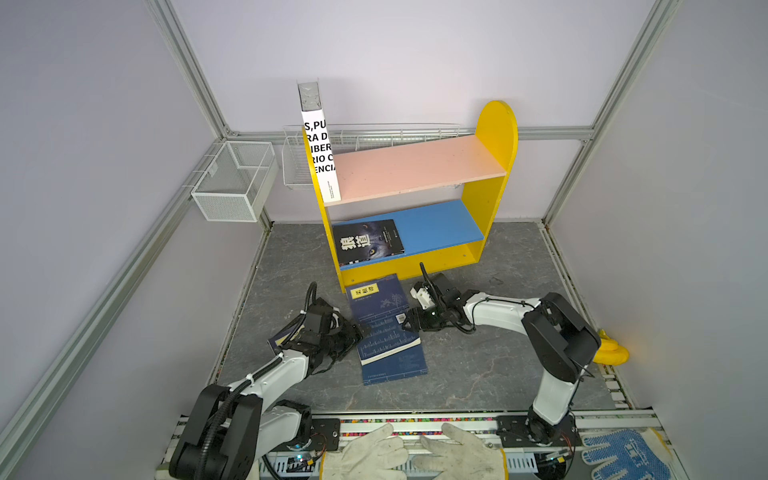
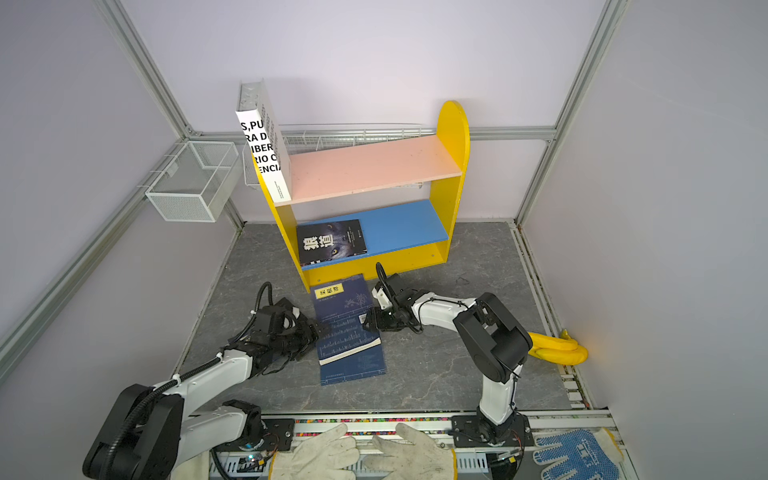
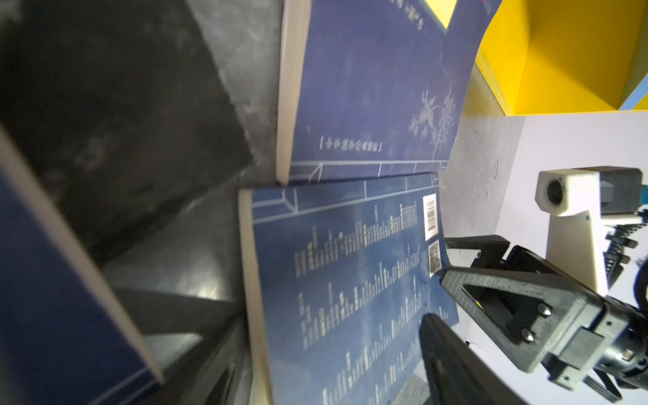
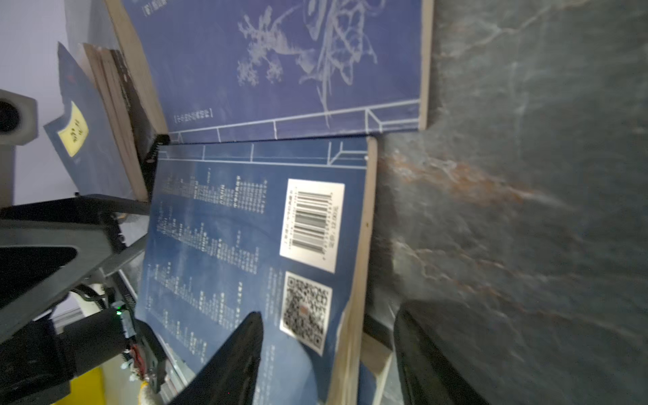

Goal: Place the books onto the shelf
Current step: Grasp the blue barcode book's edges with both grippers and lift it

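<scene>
The shelf [image 1: 494, 137] [image 2: 453, 133] stands at the back with yellow sides, a pink upper board and a blue lower board. A white book [image 1: 322, 158] [image 2: 266, 153] stands upright at the pink board's left end. A black book [image 1: 368, 241] [image 2: 330, 241] lies flat on the blue board. Several navy books [image 1: 386, 328] [image 2: 347, 328] lie overlapped on the floor in front. My left gripper [image 1: 360, 332] [image 3: 315, 350] straddles their left edge, open. My right gripper [image 1: 409, 322] [image 4: 333, 315] straddles the right edge by the barcode, open. Another navy book [image 1: 276, 340] lies under my left arm.
A white mesh basket [image 1: 232, 183] hangs on the left wall, and a long wire basket [image 1: 374, 137] runs behind the shelf. Yellow bananas [image 1: 611, 349] lie at the right edge. White gloves [image 1: 365, 453] and a blue glove [image 1: 623, 453] rest on the front rail.
</scene>
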Robot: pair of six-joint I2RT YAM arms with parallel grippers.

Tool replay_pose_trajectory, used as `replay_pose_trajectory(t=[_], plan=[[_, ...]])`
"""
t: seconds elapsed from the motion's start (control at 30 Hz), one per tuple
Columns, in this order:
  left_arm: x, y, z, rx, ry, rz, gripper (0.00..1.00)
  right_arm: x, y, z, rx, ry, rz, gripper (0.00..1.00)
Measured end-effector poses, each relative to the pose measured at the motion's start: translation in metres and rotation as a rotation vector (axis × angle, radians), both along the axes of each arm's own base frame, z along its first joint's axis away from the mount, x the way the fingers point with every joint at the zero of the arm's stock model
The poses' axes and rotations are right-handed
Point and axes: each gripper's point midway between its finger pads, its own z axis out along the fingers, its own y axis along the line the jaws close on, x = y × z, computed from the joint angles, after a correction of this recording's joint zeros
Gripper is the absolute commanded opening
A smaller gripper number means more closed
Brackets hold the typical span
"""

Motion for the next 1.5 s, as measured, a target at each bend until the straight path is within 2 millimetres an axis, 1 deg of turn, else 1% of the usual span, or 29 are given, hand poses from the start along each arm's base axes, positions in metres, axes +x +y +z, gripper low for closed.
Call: replay_pose_trajectory(t=[0.1,0.2,0.3,0.4,0.53,0.57,0.63,0.77,0.87,0.93,1.03,1.07,1.1,1.13,1.2,1.27,1.33,1.4,1.5], plan=[[0.005,-0.002,0.0,-0.013,-0.012,0.008,0.69,0.002,0.002,-0.001,0.001,0.0,0.003,0.53],[0.008,-0.003,0.0,-0.021,-0.017,0.017,0.62,0.005,0.005,-0.002,0.002,0.0,0.003,0.52],[0.01,-0.002,0.005,-0.026,-0.032,0.026,0.6,0.008,0.004,-0.002,-0.001,-0.004,-0.003,0.51],[0.014,-0.002,0.021,-0.035,-0.088,0.032,0.56,0.009,0.004,-0.003,-0.003,-0.005,-0.007,0.5],[0.026,-0.006,0.059,-0.068,-0.198,0.025,0.47,0.012,0.006,-0.003,0.005,-0.01,-0.009,0.5],[0.028,-0.007,0.066,-0.078,-0.217,0.024,0.45,0.012,0.006,-0.003,0.007,-0.012,-0.009,0.5],[0.03,-0.009,0.074,-0.093,-0.241,0.016,0.38,0.013,0.007,-0.002,0.01,-0.015,-0.008,0.5],[0.029,-0.01,0.072,-0.096,-0.229,0.011,0.34,0.013,0.007,-0.002,0.011,-0.017,-0.008,0.5],[0.027,-0.01,0.067,-0.081,-0.209,0.005,0.26,0.013,0.007,-0.002,0.012,-0.017,-0.009,0.5],[0.028,-0.01,0.065,-0.071,-0.201,-0.002,0.19,0.014,0.006,-0.001,0.014,-0.017,-0.011,0.51],[0.03,-0.011,0.067,-0.06,-0.202,-0.018,0.04,0.017,0.004,0.004,0.022,-0.025,-0.021,0.57],[0.031,-0.012,0.069,-0.059,-0.202,-0.021,0.01,0.019,0.003,0.007,0.027,-0.028,-0.027,0.58],[0.032,-0.013,0.072,-0.053,-0.213,-0.035,0.0,0.022,0.002,0.011,0.035,-0.033,-0.033,0.6],[0.034,-0.014,0.076,-0.051,-0.221,-0.043,0.0,0.025,0.0,0.016,0.047,-0.038,-0.042,0.62],[0.036,-0.016,0.083,-0.04,-0.235,-0.064,0.0,0.033,-0.005,0.029,0.072,-0.047,-0.068,0.63],[0.038,-0.018,0.093,-0.022,-0.259,-0.093,0.0,0.042,-0.012,0.044,0.104,-0.062,-0.097,0.69],[0.039,-0.018,0.104,0.007,-0.287,-0.126,0.0,0.052,-0.021,0.066,0.154,-0.074,-0.133,0.77],[0.04,-0.019,0.119,0.039,-0.325,-0.162,0.0,0.06,-0.027,0.09,0.211,-0.082,-0.16,0.82],[0.039,-0.023,0.149,0.108,-0.417,-0.227,0.0,0.069,-0.033,0.128,0.302,-0.093,-0.178,0.87]])
